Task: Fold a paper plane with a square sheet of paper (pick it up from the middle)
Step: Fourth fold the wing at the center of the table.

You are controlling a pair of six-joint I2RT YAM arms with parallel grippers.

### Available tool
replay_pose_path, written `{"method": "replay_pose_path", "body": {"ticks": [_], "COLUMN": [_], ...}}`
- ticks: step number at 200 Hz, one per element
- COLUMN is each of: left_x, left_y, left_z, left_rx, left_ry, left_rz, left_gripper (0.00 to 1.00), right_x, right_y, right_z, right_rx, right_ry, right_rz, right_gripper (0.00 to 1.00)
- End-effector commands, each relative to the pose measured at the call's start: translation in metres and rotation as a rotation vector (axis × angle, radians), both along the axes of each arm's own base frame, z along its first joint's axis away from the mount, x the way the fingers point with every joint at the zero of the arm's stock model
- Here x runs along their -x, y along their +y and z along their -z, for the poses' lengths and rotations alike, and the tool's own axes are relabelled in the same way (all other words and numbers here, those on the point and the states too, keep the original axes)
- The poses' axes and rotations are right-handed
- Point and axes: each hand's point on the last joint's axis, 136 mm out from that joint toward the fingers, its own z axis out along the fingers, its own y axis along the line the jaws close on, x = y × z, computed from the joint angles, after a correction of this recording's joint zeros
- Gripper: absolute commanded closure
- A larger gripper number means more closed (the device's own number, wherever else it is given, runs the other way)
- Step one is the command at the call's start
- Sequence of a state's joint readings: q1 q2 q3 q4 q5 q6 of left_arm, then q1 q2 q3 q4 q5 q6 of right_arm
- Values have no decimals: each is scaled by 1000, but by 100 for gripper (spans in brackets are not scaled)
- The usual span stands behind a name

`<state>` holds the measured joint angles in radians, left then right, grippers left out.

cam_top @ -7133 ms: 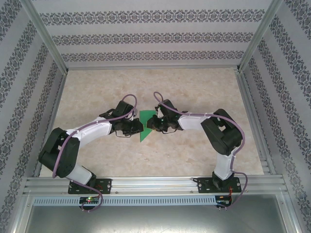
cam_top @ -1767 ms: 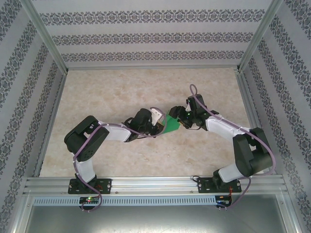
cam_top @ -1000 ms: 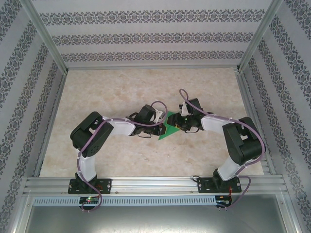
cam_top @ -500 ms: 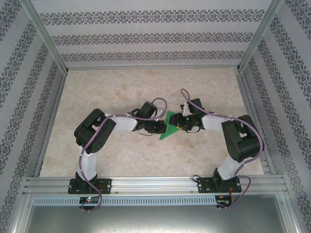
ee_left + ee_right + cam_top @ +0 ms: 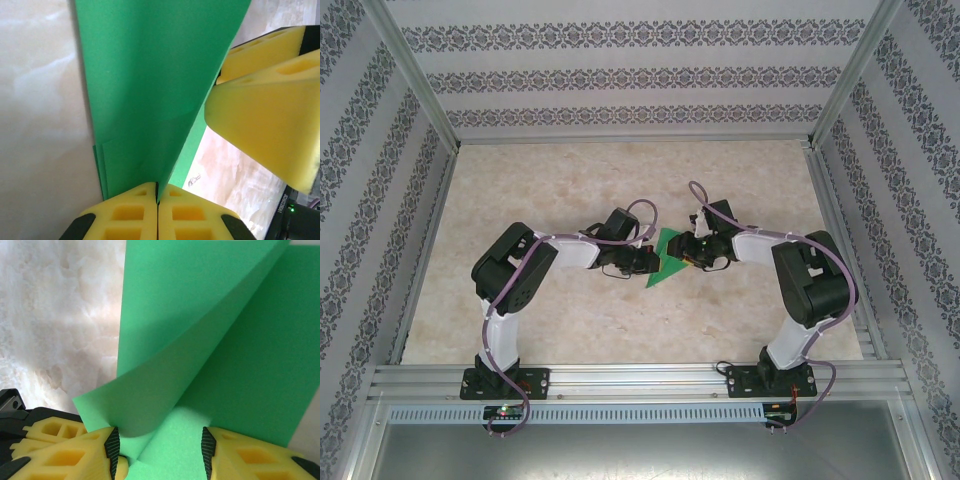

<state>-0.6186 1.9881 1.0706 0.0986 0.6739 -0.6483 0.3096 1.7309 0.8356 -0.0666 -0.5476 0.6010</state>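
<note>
At the middle of the desk [image 5: 570, 190], my left hand [image 5: 157, 192] clamps the folded edge of the square sheet of paper [image 5: 150, 75]; my right hand [image 5: 160, 440], half open, straddles its lifted flap; closing off-line could, I judge, skew the crease or tear it.

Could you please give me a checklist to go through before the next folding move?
1. Left end effector shut on the green paper at its edge: ok.
2. Right end effector jaws apart, with the flap between them: ok.
3. Flap curled up off the lower layer: ok.
4. Flap edges lined up for the crease: cannot tell.
5. Paper well inside the table edges: ok.
</note>
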Motion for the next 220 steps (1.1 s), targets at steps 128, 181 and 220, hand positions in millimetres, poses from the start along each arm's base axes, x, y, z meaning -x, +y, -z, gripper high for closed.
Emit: {"method": "replay_pose_path", "body": {"ticks": [128,181,220], "left_x": [-6,-7,-17], "left_y": [1,32,25], "left_z": [-11,-27,-50], "left_rx": [59,-33,51], "left_ry": [0,-38,-106], "left_rz": [-4,-87,-139], "left_gripper": [70,64,76], "right_x": [10,15,19], "right_y": [-15,-21,-25], "right_z": [29,38,44], "right_rx": [219,276,326], "right_ry": [129,178,209], "right_rz": [31,51,61], "right_gripper": [46,45,45]}}
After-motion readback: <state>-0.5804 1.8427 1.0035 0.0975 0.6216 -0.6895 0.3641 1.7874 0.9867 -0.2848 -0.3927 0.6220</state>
